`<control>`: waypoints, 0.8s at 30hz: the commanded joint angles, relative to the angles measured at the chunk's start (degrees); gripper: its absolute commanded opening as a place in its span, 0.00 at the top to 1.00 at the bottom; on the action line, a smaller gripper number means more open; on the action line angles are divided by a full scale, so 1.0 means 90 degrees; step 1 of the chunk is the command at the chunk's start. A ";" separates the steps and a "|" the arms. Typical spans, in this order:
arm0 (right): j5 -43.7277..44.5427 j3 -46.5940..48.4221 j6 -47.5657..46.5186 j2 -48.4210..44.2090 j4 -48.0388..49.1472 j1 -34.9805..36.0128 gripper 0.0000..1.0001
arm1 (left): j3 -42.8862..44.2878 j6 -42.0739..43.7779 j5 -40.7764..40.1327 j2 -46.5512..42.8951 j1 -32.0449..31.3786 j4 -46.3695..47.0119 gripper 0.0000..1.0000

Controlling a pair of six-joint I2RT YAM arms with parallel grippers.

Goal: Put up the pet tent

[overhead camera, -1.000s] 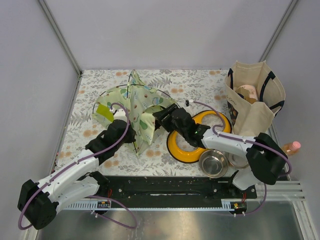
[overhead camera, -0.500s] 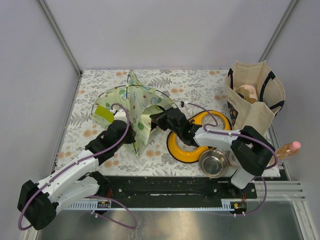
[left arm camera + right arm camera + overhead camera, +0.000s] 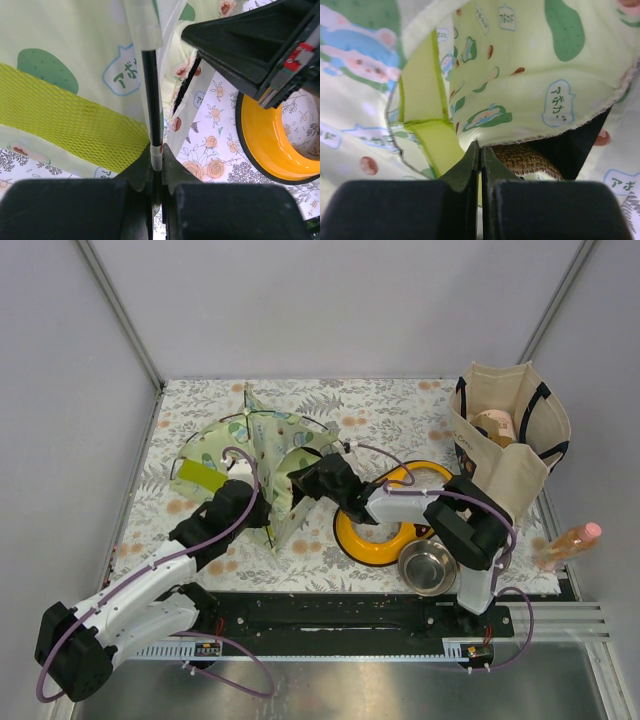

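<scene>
Left tool (image 3: 156, 167) clamps pet tent (image 3: 262, 443) pole (image 3: 151, 100) | right tool (image 3: 479, 150) pinches its fabric (image 3: 520, 75)

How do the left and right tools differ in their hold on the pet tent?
The left tool is shut on a thin black pole of the pet tent; the right tool is shut against printed fabric, and whether it pinches cloth is unclear. The left tool sits at the tent's near side, the right tool at its right edge beside the orange feeder. Both are shut.
</scene>
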 commanded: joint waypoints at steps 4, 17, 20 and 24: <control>-0.0666 0.0363 -0.0330 0.0798 -0.0070 0.0035 1.00 | 0.0125 -0.0187 0.0780 -0.0023 -0.0079 -0.0100 1.00; -0.0355 0.0696 -0.1472 0.0644 -0.0998 -0.0003 0.70 | 0.0213 -0.0245 0.0458 -0.0082 -0.0079 -0.0383 1.00; -0.0072 0.0452 -0.1794 0.0068 -0.1183 -0.0003 0.53 | 0.0233 -0.0294 0.0273 -0.0121 -0.0079 -0.0510 0.93; 0.0183 0.0159 -0.2351 -0.0723 -0.1544 -0.0003 0.40 | 0.0262 -0.0323 0.0087 -0.0111 -0.0069 -0.0569 0.81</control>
